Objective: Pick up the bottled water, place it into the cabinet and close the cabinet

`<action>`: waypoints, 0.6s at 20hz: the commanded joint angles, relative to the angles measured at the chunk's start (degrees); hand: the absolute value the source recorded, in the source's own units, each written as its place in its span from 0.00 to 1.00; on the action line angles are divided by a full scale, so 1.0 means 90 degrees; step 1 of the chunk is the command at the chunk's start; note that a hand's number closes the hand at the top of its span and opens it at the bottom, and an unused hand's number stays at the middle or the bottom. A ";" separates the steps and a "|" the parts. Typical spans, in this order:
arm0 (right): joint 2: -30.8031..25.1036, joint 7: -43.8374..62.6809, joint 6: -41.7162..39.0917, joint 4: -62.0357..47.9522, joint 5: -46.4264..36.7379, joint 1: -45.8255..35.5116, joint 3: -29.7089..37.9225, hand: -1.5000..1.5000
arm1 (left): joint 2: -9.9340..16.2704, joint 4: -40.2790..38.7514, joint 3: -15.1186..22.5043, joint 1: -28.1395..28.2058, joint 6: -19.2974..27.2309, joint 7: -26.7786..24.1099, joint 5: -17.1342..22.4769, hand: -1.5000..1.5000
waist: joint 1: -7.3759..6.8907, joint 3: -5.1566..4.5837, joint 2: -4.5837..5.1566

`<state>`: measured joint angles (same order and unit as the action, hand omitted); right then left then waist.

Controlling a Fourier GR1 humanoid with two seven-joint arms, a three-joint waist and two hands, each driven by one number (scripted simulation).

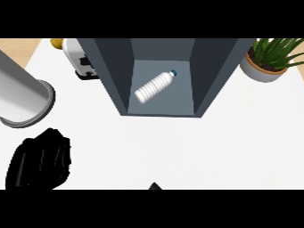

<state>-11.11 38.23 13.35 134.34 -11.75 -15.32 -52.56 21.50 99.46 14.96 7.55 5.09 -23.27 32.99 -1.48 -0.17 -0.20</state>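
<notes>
The bottled water [154, 86], clear with a blue cap, lies on its side on the floor inside the dark grey cabinet [210, 75], cap pointing up and right. The cabinet's front stands open towards me. My left hand [39, 161] hangs at the lower left over the white counter, well apart from the cabinet, holding nothing, its fingers relaxed. A grey cylinder stands at the upper left of the view. Only a small black tip of my right hand [155, 186] shows at the bottom edge.
A white and black appliance [80, 62] with a yellow object [57, 43] behind it stands just left of the cabinet. A potted green plant [270, 60] stands at its right. The white counter [200, 147] stretches in front.
</notes>
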 commanded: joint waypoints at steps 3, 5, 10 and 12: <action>0.1167 0.0290 0.0733 -0.1238 -0.0315 -0.1447 -0.0032 1.00 | 0.0404 0.0105 -0.0574 0.0303 -0.0548 -0.0119 0.0384 1.00 | -0.0070 -0.0007 0.0009; 0.1164 0.0102 0.0870 -0.1646 -0.0297 -0.1604 0.0215 1.00 | 0.0433 -0.0052 -0.0584 0.0342 -0.0738 -0.0106 0.0471 1.00 | -0.0081 -0.0006 0.0035; 0.1174 0.0249 0.1198 -0.2105 0.0402 -0.2152 0.1270 1.00 | 0.0727 -0.0050 -0.0818 0.0790 -0.1317 -0.0401 0.0571 1.00 | -0.0245 -0.0008 0.0081; 0.1197 0.0054 0.1419 -0.2816 0.0865 -0.2565 0.1644 1.00 | 0.0695 0.0094 -0.0870 0.0575 -0.1036 -0.0078 0.0619 1.00 | -0.0154 0.0008 0.0086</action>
<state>-5.32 39.60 23.30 120.11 -7.79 -30.76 -44.50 26.79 100.39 8.67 13.26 -3.38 -24.89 37.58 -3.05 -0.19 0.24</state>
